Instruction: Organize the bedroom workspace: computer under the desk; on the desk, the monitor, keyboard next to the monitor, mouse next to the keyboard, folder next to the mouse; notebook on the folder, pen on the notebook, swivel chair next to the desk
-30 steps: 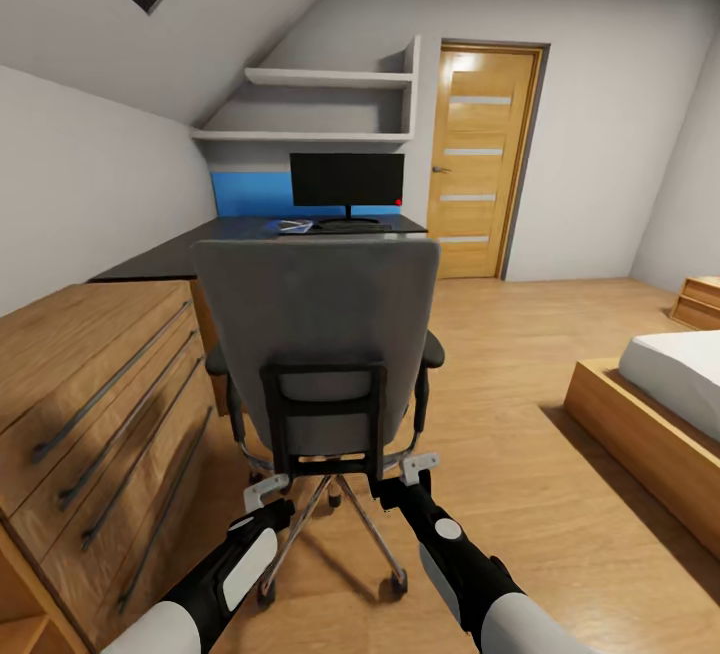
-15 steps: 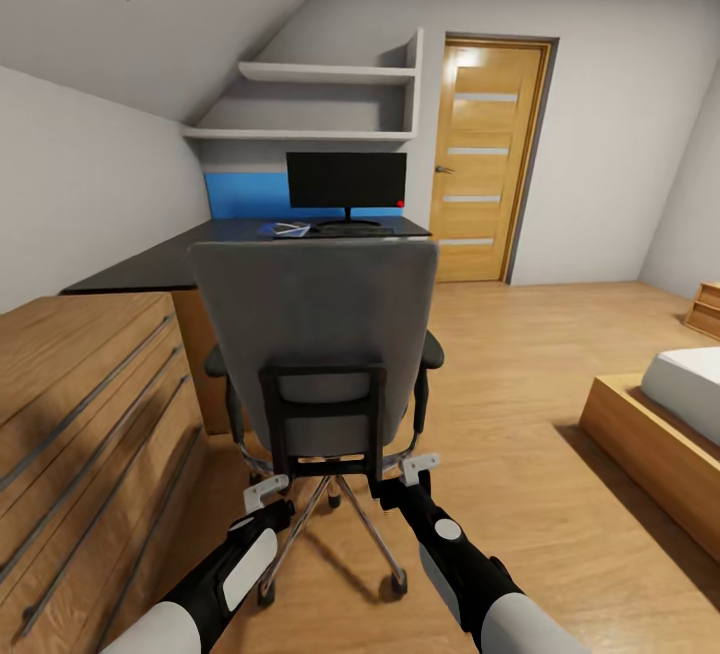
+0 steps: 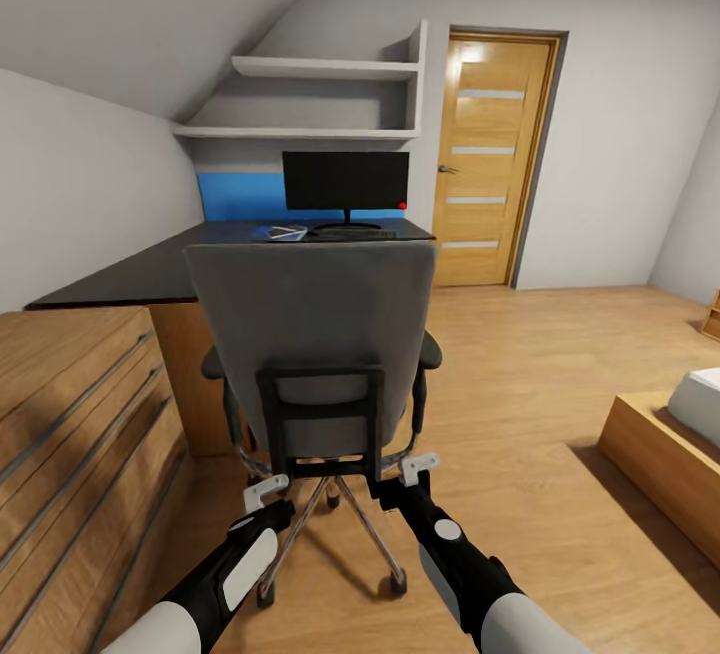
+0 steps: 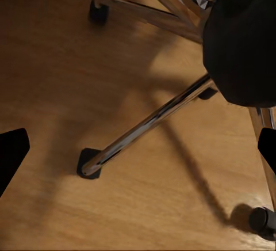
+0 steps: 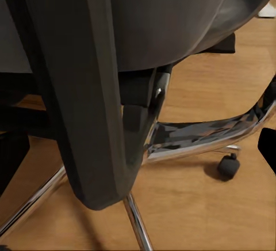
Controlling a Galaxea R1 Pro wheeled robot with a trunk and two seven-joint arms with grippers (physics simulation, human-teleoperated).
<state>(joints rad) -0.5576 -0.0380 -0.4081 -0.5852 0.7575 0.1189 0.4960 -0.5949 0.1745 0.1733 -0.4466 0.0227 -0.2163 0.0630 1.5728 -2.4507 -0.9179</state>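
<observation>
The swivel chair (image 3: 315,354) is standing with its grey back toward the camera, directly in front of the robot and short of the desk (image 3: 150,269). Both grippers are sitting low behind it: the left gripper (image 3: 262,496) by the lower left of the black back frame, the right gripper (image 3: 415,469) by the lower right. In both wrist views the dark fingertips are showing at opposite edges of the picture, so each pair of fingers is standing wide apart with nothing clamped between them. The left wrist camera is looking down on the chrome legs (image 4: 146,125) and a castor (image 4: 87,163); the right wrist camera is looking at the chair's black back support (image 5: 86,90) from very close.

On the desk, the monitor (image 3: 345,181) is standing upright against the blue back panel (image 3: 238,197), red dot at its lower right corner. The keyboard (image 3: 350,231) is lying just in front of its stand, and the blue folder (image 3: 278,231) is lying to the left of that (small items on it are too tiny to tell apart).

Compared with a second ago, the whole view is shifting: the desk, the shelves (image 3: 320,99) and the door (image 3: 495,159) are appearing larger, the wooden cabinet (image 3: 80,434) is sliding further off to the left, and the bed (image 3: 670,464) is slipping out at the right. The chair and grippers are keeping the same places in the picture.
</observation>
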